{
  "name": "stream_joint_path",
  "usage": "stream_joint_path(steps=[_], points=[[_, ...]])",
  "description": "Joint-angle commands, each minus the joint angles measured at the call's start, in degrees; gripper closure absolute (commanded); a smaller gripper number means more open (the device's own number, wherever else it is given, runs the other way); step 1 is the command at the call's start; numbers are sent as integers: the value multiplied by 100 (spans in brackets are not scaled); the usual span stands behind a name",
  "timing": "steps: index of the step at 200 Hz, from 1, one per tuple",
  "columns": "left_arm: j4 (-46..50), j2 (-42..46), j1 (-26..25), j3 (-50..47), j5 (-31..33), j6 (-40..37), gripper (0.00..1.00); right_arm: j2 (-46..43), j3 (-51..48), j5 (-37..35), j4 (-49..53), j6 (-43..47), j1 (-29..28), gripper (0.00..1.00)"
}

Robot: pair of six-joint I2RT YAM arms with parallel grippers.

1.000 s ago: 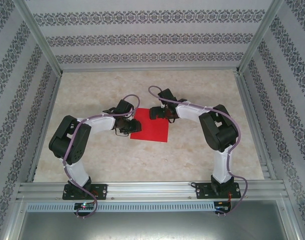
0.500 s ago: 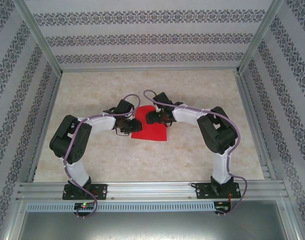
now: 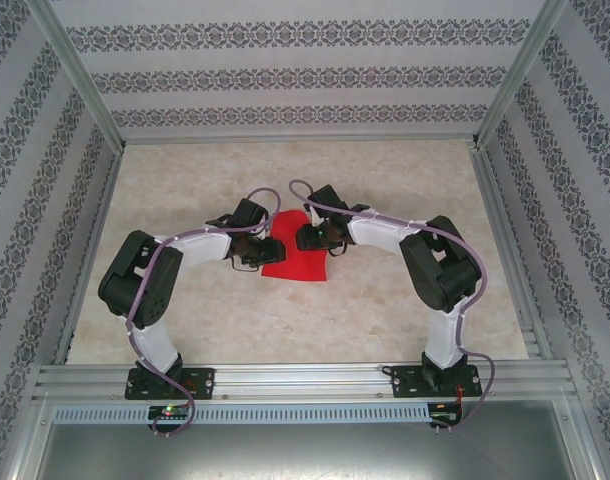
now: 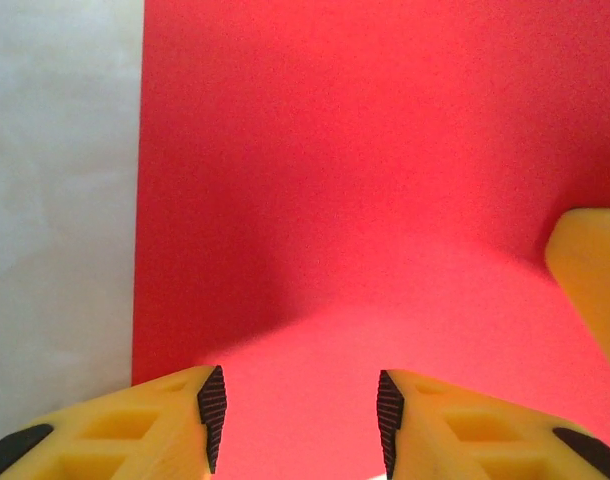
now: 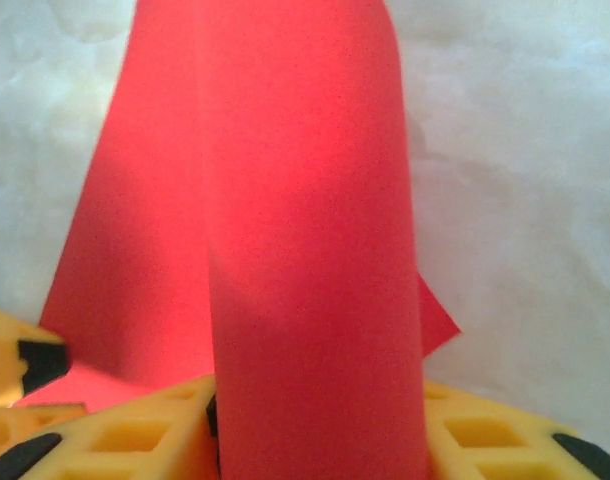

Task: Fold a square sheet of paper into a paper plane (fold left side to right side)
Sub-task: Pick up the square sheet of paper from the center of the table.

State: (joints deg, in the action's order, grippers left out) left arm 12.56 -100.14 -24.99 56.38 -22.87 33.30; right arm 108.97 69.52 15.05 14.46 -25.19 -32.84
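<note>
Overhead, the square sheet of paper [image 3: 295, 265] lies on the pale marbled table [image 3: 385, 180], flat except its far right part, which curls upward. The left gripper [image 3: 263, 254] sits at the sheet's left edge. The right gripper [image 3: 305, 238] hangs over the raised part, so the right arm is the nearer to it. The 2 grippers almost meet above the sheet, leaving little room there, while bare tabletop rings the sheet.

From the left wrist, the 2 fingers [image 4: 213, 415] stand partly apart and hold nothing. The sheet lies flat beneath them, its edge just outside 1 finger.

From the right wrist, a raised band of the sheet runs lengthwise straight away from the fingers [image 5: 135, 435]. It hides the gap between them, so I cannot tell whether they clamp it. To my mind, the fold turns on carrying this band across the sheet.
</note>
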Motion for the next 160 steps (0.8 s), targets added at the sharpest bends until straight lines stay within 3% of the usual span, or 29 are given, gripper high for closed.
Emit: stream_joint_path(steps=[1,48,87,125,160], points=[[-124,594,88,-71,-172,-169,50,-425,-274,651,-358,87,207,66],[-329,1922,576,-525,-434,-463,37,-1460,-979,1863,-997,197,799,69],[-1287,3036,915,-989,-1394,-412,17,-2720,-1286,3293,-857,741,1396,69],[-2242,3415,917,-901,-2406,-237,13,-3730,-1113,4238,-296,1232,1541,69],[-3110,3456,911,-716,-3196,-34,12,-4342,-917,4590,-142,1262,1447,69]])
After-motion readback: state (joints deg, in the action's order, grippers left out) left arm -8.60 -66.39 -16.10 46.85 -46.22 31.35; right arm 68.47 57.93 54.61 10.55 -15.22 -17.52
